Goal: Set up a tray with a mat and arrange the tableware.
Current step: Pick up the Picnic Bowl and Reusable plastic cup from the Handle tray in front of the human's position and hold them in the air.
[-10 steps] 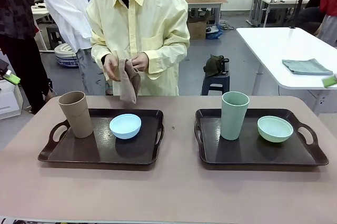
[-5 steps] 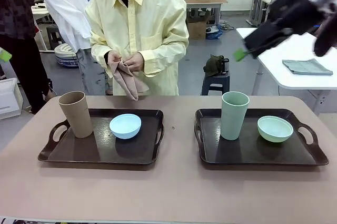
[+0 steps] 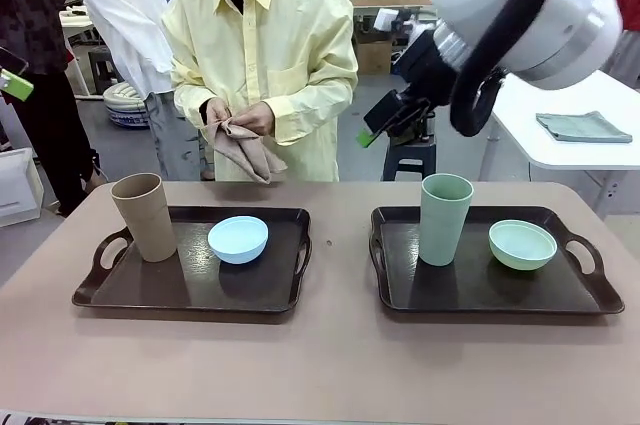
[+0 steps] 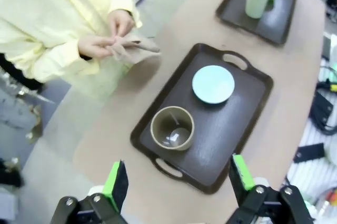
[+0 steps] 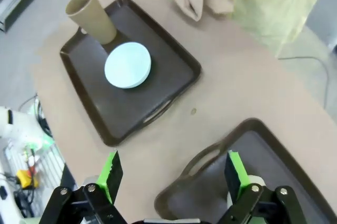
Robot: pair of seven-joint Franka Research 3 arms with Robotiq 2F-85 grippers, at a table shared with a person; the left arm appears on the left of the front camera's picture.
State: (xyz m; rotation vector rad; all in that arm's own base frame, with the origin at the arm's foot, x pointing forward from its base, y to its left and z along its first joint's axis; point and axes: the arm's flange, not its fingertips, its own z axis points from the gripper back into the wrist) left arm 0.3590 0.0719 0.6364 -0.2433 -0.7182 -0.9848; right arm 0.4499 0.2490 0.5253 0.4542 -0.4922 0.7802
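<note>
- Right pincer [image 5: 172, 175], released, hangs high above the right tray [image 5: 274, 153].
- Left pincer [image 4: 179, 179], released too, overlooks the tan cup [image 4: 172, 128].
- I'd lift it upright first, clearing room for the mat [image 3: 245, 150].

The left tray [image 3: 180, 290] holds tan cup [image 3: 145, 215] and blue bowl [image 3: 238, 239], the right tray [image 3: 470, 290] green cup [image 3: 445, 218] and green bowl [image 3: 522, 244].

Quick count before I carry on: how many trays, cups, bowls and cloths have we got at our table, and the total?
Trays: 2 (left tray, right tray)
Cups: 2 (tan cup, pale green cup)
Bowls: 2 (light blue bowl, pale green bowl)
Cloths: 1 (tan cloth, in the person's hands)
Total: 7
</note>
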